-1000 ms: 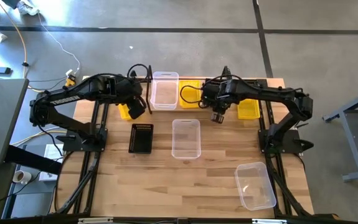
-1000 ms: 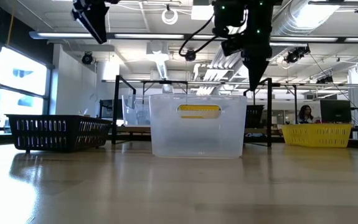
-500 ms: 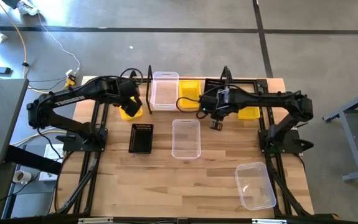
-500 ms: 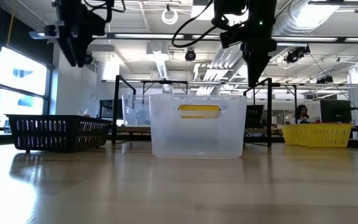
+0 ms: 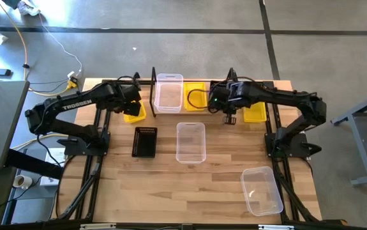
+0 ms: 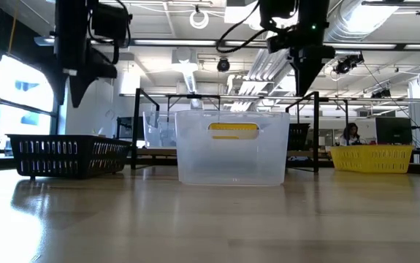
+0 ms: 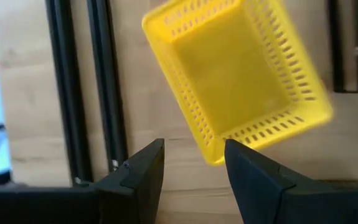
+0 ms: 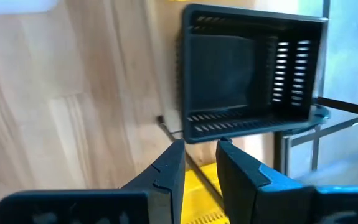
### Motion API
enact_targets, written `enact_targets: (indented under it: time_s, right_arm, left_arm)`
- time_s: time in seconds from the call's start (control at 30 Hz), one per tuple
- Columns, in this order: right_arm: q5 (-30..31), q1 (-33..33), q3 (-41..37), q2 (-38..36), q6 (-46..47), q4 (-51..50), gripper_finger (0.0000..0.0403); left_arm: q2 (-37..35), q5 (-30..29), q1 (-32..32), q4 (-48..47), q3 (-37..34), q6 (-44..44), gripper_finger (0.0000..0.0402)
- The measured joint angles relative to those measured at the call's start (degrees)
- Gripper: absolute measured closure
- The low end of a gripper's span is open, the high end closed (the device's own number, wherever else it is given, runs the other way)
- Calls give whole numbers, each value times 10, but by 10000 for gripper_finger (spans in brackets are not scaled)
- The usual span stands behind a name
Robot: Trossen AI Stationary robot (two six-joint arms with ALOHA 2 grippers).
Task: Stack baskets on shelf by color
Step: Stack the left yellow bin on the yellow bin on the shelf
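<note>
A: Nearest the front edge, a clear basket (image 5: 262, 190) is seen lying askew on the table (image 5: 189, 191), well apart from everything else. Handling?

B: Judged light, thin-walled, a bit flexible and slick. A short-side rim is best pinched, one finger inside and one outside. Squeezing hard is not advised; the wall would likely bow.

A: Mid-table?

B: A second clear basket (image 5: 190, 141) is standing upright, with a black basket (image 5: 145, 141) beside it toward the left arm. The perforated walls should give better purchase. Same rim grip is suggested.

A: Left gripper (image 7: 194, 171)?

B: It is held above a yellow basket (image 7: 238, 74), just outside the shelf's end frame. The jaws are spread and nothing is held. One rim corner is lined up between the fingers. The mesh wall looks stiff enough for a rim pinch.

A: Right gripper (image 8: 198, 165)?

B: It is hovering over the back of the table, by a black basket (image 8: 253, 78) on the shelf (image 5: 215, 83). The jaws are partly open with a narrow gap, and nothing is in them.

A: On the shelf itself?

B: A clear basket (image 5: 169, 92) is at the left end and a yellow one (image 5: 194, 96) next to it. Another yellow (image 5: 254, 113) is lying off the right end.
</note>
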Motion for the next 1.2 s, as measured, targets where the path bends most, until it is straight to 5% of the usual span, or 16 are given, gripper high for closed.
enact_targets:
  time_s: [0.93, 1.2]
  right_arm:
    - [-8, -60, 0, -65, -135, 41, 325]
    - [-13, -60, 0, -65, -137, 43, 325]
  left_arm:
    - [28, -2, 111, 271, -195, -127, 246]
    - [28, 13, 127, 316, -208, -122, 329]
